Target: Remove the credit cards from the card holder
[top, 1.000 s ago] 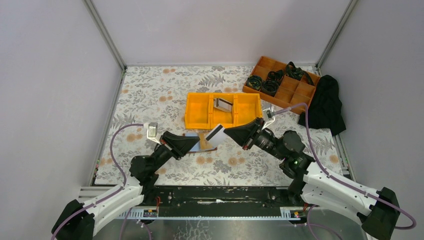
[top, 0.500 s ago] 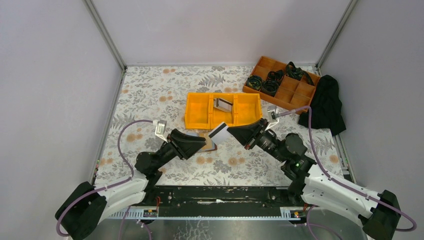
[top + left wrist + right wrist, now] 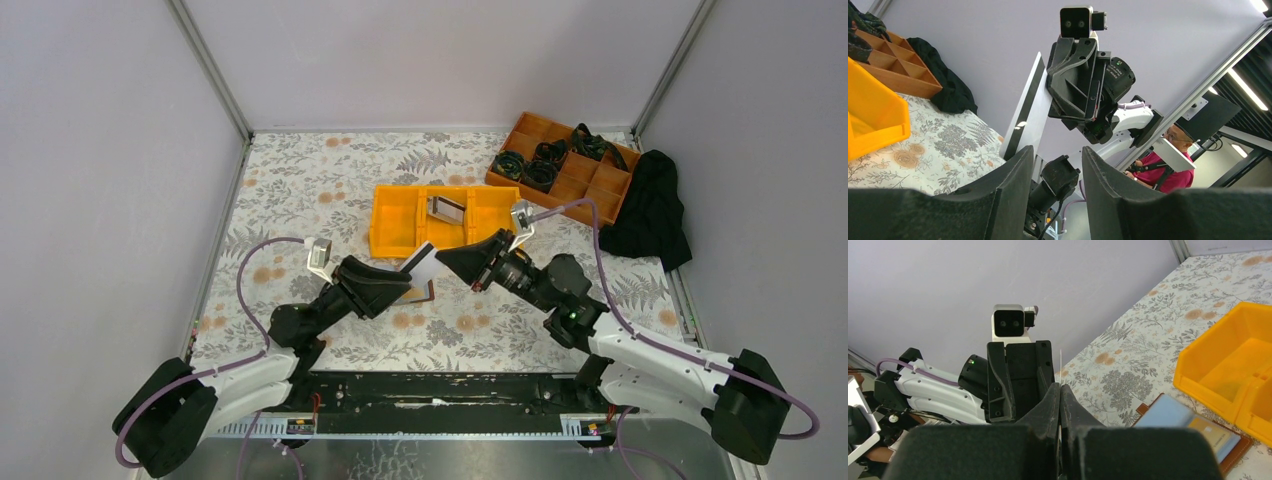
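Extraction step in hand: right gripper [image 3: 441, 262] clamped on one striped credit card [image 3: 421, 262] held above the card holder [image 3: 1234, 452], left gripper [image 3: 408, 286] parted and empty beside it; next move probably calls for dropping it into the yellow bin [image 3: 395, 240].

At the middle of the worktop [image 3: 300, 180] sits a bin [image 3: 397, 222], a credit card [image 3: 447, 209] in its middle compartment; a divided tray [image 3: 603, 182] at its 2 o'clock, a cloth [image 3: 650, 210] at 3. At 6, the card holder [image 3: 1237, 451] lies between left gripper [image 3: 403, 284] and right gripper [image 3: 441, 260], which holds a second card [image 3: 421, 263].

Floral table [image 3: 300, 190] carries a yellow bin [image 3: 395, 225], orange divided tray [image 3: 590, 185], black cloth [image 3: 650, 210] and card holder [image 3: 1239, 452].
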{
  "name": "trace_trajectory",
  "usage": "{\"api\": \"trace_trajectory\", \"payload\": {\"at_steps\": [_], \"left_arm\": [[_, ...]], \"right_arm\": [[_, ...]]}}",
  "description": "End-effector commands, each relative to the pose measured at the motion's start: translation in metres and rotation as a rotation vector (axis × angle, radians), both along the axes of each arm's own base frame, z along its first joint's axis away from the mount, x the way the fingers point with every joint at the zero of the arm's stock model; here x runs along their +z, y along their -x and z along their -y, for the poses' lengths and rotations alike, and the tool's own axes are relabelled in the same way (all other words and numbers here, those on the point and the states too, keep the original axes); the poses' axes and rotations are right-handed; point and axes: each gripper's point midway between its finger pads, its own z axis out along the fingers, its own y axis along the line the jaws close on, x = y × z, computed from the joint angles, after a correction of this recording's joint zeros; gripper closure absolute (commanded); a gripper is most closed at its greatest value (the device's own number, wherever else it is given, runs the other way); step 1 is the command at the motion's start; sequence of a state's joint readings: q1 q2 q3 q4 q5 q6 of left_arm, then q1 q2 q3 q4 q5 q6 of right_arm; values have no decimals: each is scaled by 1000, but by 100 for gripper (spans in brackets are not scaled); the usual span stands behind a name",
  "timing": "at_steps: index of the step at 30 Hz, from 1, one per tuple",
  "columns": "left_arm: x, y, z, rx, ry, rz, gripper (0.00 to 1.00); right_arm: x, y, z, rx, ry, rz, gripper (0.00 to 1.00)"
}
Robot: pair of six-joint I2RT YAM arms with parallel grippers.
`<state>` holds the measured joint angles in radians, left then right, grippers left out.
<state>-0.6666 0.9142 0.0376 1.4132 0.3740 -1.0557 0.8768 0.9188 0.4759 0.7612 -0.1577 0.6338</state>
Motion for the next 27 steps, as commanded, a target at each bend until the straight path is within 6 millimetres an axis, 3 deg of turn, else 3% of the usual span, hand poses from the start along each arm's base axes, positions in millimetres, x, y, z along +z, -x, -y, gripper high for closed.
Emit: {"api": "trace_trajectory", "payload": {"at_steps": [1, 20, 27], "left_arm": [[19, 7, -5, 2, 45, 82, 52], [14, 5, -5, 23, 18, 81, 52], [15, 3, -5, 27, 22, 77, 53]], "right_arm": [[60, 6, 2, 22, -134, 113, 100], [77, 11, 4, 34, -118, 157, 100], [72, 12, 1, 49, -117, 143, 100]]}}
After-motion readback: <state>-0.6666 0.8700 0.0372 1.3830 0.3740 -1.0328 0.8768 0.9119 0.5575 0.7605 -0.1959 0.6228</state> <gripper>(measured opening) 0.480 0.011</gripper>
